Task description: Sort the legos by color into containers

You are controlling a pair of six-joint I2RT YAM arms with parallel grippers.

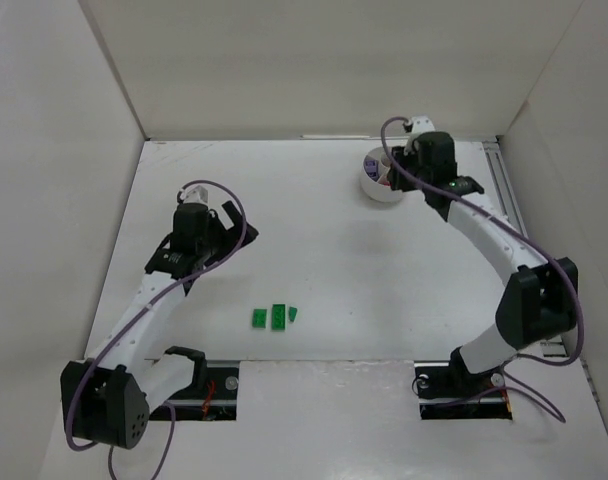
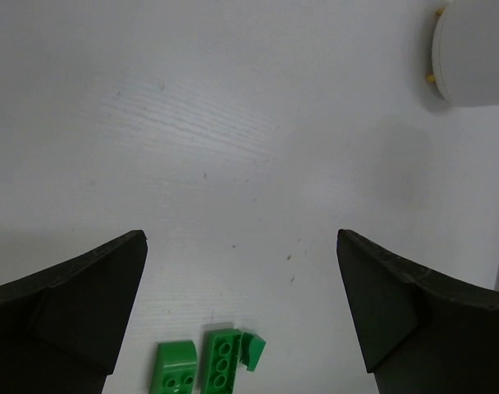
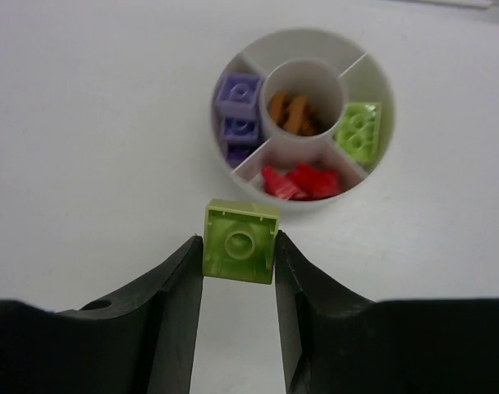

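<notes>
White table inside plain white walls bears green legos.

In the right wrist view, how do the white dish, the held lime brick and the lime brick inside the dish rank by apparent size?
1. white dish
2. held lime brick (nearer the camera, so its true lead is unsure)
3. lime brick inside the dish

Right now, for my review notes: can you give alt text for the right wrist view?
The right gripper pinches a lime brick in front of a round white dish. The dish holds purple bricks in its left wedge, another lime piece on the right, red pieces nearest, and orange-brown pieces in the central cup.
</notes>
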